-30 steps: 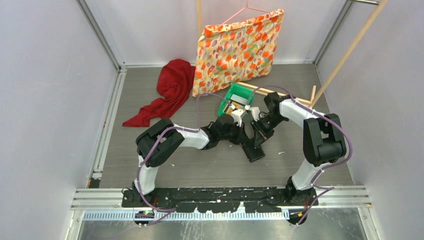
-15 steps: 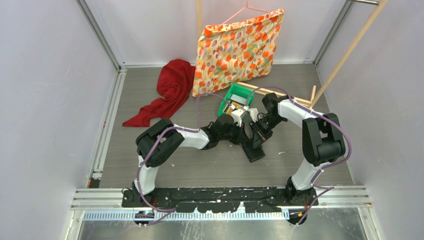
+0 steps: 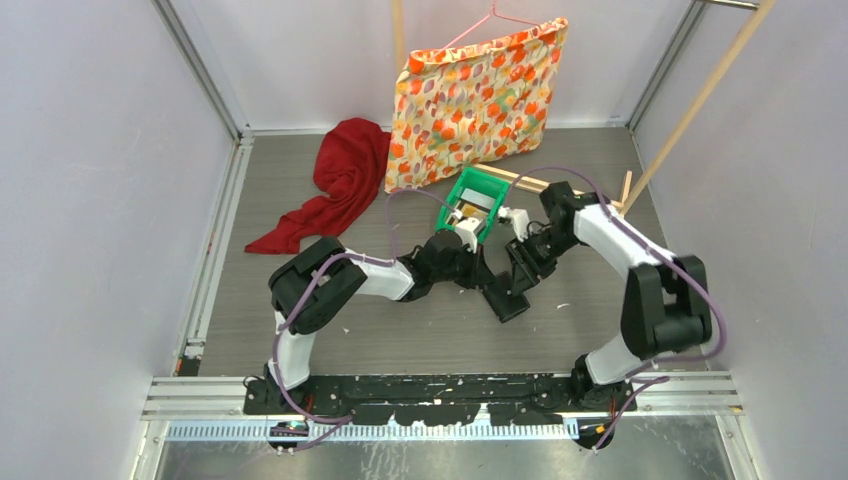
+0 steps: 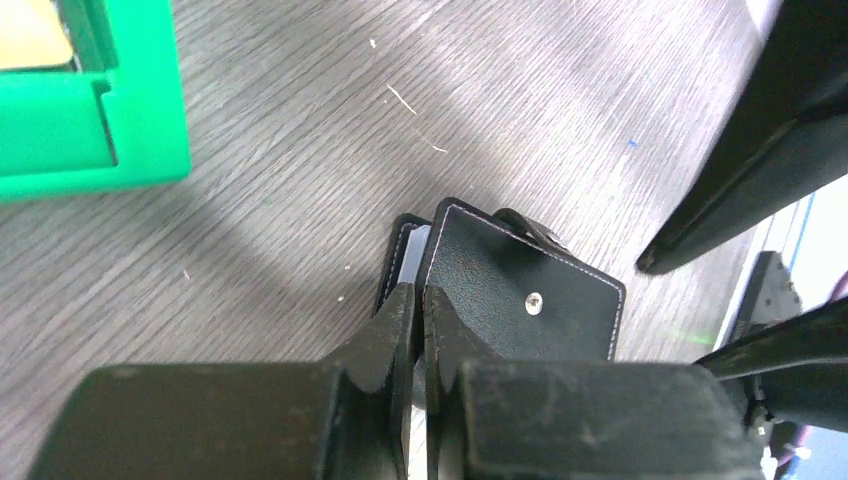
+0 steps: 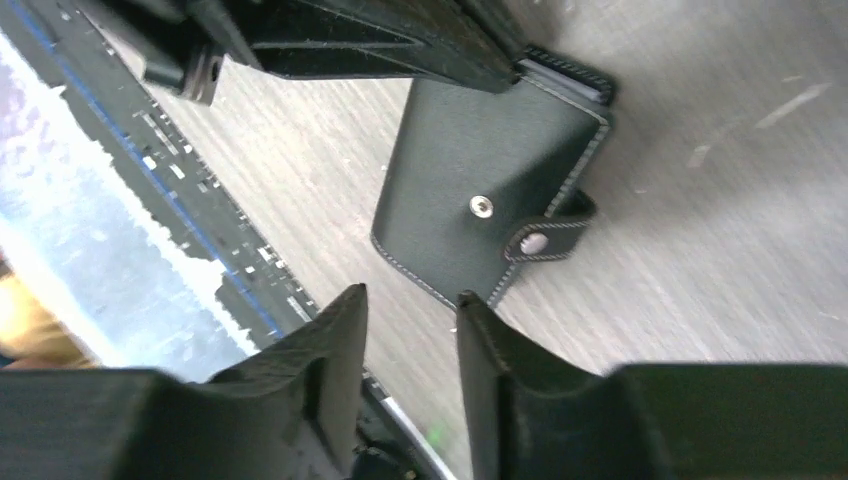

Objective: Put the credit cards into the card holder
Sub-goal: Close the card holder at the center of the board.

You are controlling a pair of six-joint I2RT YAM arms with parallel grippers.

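Note:
The black card holder (image 3: 508,300) lies on the grey table in front of both arms, its snap stud and tab (image 5: 548,237) facing up. My left gripper (image 4: 418,300) is shut on the near edge of the holder's cover (image 4: 520,300), where a pale page edge shows beside the fingers. My right gripper (image 5: 410,300) hovers open just off the holder's corner (image 5: 480,170), with nothing between its fingers. A yellow credit card (image 3: 465,213) lies in the green tray (image 3: 488,182); a corner of the card (image 4: 30,30) shows in the left wrist view. Other cards are not discernible.
The green tray (image 4: 120,110) sits just behind the grippers. A red cloth (image 3: 340,180) lies at the back left, a flowered bag (image 3: 470,100) hangs at the back, and wooden sticks (image 3: 690,110) lean at the back right. The arms' base rail (image 5: 190,210) lies close by.
My right gripper has opened and drawn back from the card holder, and its arm has swung to the right. The left gripper stays clamped on the holder.

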